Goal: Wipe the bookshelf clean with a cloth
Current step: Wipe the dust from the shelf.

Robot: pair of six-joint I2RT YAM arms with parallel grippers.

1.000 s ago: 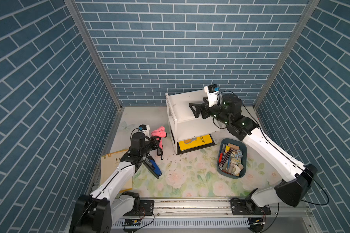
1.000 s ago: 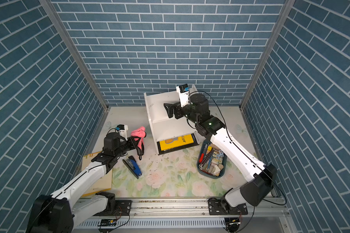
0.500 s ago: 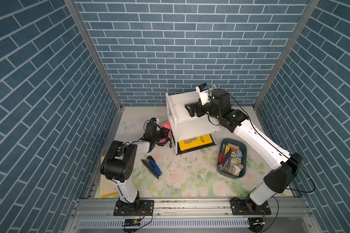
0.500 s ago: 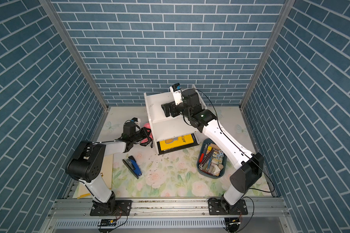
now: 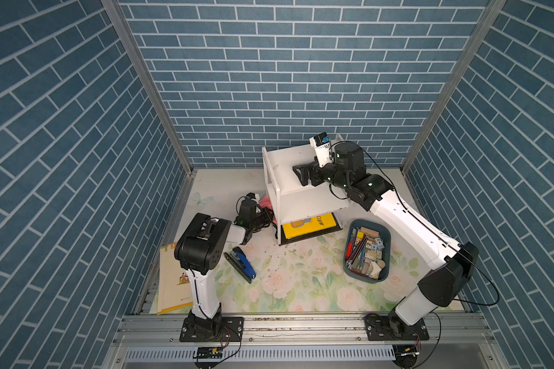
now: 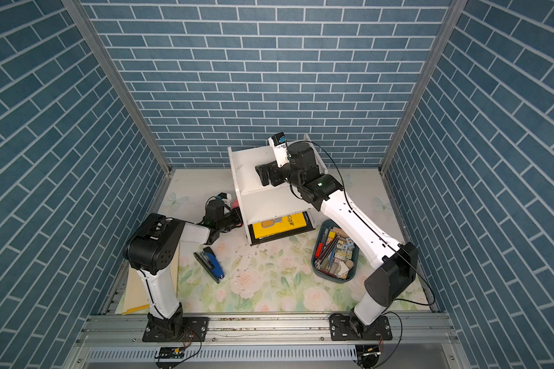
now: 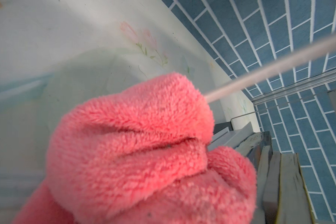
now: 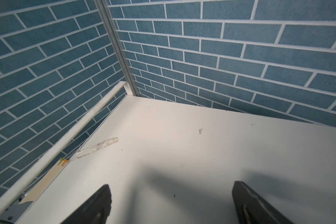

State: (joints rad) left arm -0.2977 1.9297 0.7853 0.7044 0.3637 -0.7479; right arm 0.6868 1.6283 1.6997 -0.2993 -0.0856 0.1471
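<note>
Two grippers: the left gripper (image 5: 267, 214) is clamped on the cloth. The right gripper (image 8: 170, 195) is held with its jaws wide apart and nothing between them, low over the top board.
Cloth (image 7: 136, 147): coral-pink, deep fluffy pile, bunched into soft folds. It is carried low, just beside the bookshelf on the side facing the left arm. Only a small pink patch (image 5: 264, 202) is seen in the top views.
Bookshelf (image 5: 285, 161): white, boxy, two tiers of flat smooth boards, thin rod-like side frames, set on a black base tray. It stands at the back of the floral mat (image 5: 301, 281).
Top board (image 8: 192, 139): matt white. A pale flaky streak (image 8: 97, 148) lies near one edge, with dark specks scattered across the board.
Step in hand: judged to be the approach to wiping, with the cloth brought to the shelf's side frame. A thin blurred rod is seen at the cloth's edge in the left wrist view, and contact looks likely but is not certain.
Next move: the cloth is to be pressed flat on a surface and drawn along it. Steadying of the light shelf by the right gripper is likely needed. The streaked top board remains to be reached.
Lower tier: a yellow book (image 5: 307, 223) is kept flat there.
Other items: a blue stapler (image 5: 242, 262), a dark bin (image 5: 387, 238) of small stationery and a cream booklet (image 5: 170, 281), all well apart from the cloth.
</note>
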